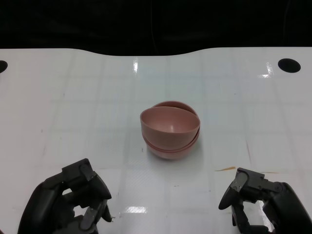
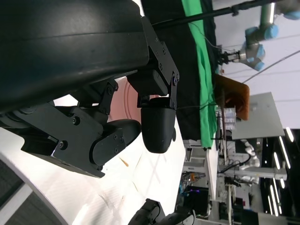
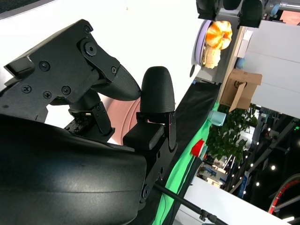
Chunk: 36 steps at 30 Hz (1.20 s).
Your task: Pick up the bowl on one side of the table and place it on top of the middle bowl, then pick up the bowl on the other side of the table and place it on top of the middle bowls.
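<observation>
1. Pink round plastic bowls [image 1: 170,127]: three, nested in one stack at the middle of the table, top one tilted.
2. Black many-fingered robot hands: two, left hand [image 1: 73,202] and right hand [image 1: 261,200].
3. White glossy table [image 1: 73,107]: one.
4. Dark round holes in the tabletop: two, right hole [image 1: 288,65] and left hole [image 1: 2,66], which is cut by the frame edge.
</observation>
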Each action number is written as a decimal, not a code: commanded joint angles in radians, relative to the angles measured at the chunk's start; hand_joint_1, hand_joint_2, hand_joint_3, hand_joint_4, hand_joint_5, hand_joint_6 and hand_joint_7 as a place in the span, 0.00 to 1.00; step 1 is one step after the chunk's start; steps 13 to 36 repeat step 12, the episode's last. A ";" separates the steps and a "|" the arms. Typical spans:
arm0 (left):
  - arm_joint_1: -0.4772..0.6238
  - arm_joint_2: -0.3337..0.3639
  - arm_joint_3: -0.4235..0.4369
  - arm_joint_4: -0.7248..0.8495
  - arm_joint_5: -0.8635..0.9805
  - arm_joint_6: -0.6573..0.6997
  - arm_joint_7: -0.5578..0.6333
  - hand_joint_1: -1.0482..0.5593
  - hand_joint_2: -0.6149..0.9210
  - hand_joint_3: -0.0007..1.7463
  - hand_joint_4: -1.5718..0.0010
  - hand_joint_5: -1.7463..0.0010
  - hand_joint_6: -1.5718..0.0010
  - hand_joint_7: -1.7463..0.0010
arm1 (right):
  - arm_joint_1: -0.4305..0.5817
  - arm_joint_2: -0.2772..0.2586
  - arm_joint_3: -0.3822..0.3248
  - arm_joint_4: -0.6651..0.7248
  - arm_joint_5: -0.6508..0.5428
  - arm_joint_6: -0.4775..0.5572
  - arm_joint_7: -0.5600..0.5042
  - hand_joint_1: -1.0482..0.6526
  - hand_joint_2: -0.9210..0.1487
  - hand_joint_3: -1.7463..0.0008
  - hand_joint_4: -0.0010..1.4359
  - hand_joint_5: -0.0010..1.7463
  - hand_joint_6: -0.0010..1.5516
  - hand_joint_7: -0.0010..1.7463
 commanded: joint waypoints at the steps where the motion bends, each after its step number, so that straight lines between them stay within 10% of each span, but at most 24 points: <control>1: 0.003 -0.009 0.022 0.015 -0.014 0.013 -0.025 0.59 0.81 0.62 0.48 0.00 0.54 0.10 | 0.003 -0.017 -0.015 0.007 0.007 -0.021 0.002 0.51 0.42 0.26 0.57 1.00 0.47 0.86; 36: -0.011 -0.039 0.036 0.079 0.016 -0.072 -0.098 0.58 0.78 0.69 0.46 0.00 0.51 0.12 | 0.012 -0.030 -0.023 0.020 0.021 -0.034 0.006 0.49 0.43 0.26 0.58 1.00 0.47 0.86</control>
